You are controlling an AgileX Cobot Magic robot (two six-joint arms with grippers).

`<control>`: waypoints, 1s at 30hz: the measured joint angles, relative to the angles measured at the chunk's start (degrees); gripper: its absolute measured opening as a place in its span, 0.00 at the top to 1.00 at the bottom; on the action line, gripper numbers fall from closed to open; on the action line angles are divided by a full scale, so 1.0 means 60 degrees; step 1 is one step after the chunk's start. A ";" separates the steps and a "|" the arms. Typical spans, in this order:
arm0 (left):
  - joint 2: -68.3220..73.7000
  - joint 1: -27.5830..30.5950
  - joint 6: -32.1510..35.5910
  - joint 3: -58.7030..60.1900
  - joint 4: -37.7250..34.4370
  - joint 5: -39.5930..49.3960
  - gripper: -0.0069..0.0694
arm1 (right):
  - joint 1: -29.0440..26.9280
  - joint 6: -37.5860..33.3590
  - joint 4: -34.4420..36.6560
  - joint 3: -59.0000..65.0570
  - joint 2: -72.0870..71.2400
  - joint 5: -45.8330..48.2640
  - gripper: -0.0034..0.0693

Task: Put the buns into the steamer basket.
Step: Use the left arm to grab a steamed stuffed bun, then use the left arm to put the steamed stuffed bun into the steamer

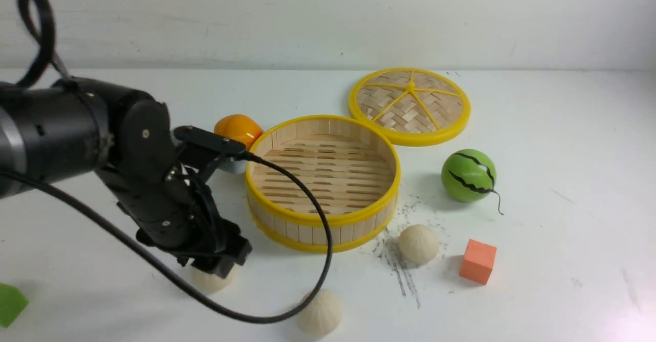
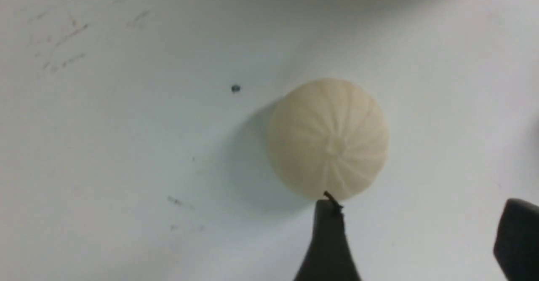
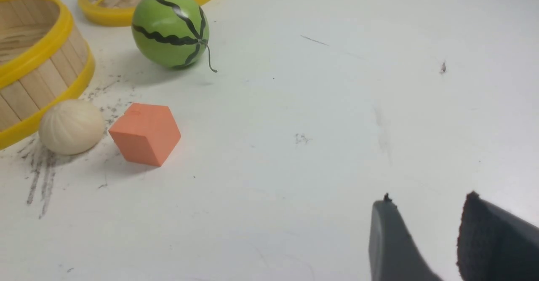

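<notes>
Nothing was done yet: the basket stood empty, and the left bun, front bun and right bun lay on the desk near it. The left pincer gaped wide, empty, over the left bun; the right pincer, half open, held nothing.

A white table fills the scene, its matte top marked by dark grey scuffs in the near middle and faint scratches to the right. A plain white wall rises along the far edge, softly lit.

White table under buns, steamer basket, lid
</notes>
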 joint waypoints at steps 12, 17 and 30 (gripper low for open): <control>0.1474 -0.0044 -0.2045 0.0000 0.1143 -0.1094 0.39 | 0.0000 0.0000 0.0000 0.0000 0.0000 0.0000 0.62; 0.1446 -0.0044 -0.2277 -0.0300 0.1549 -0.0865 0.69 | 0.0000 0.0000 0.0000 0.0000 0.0000 0.0000 0.62; 0.1063 -0.0685 -0.2261 -0.5061 0.1328 0.0054 0.91 | 0.0000 0.0000 0.0000 0.0000 0.0000 0.0000 0.62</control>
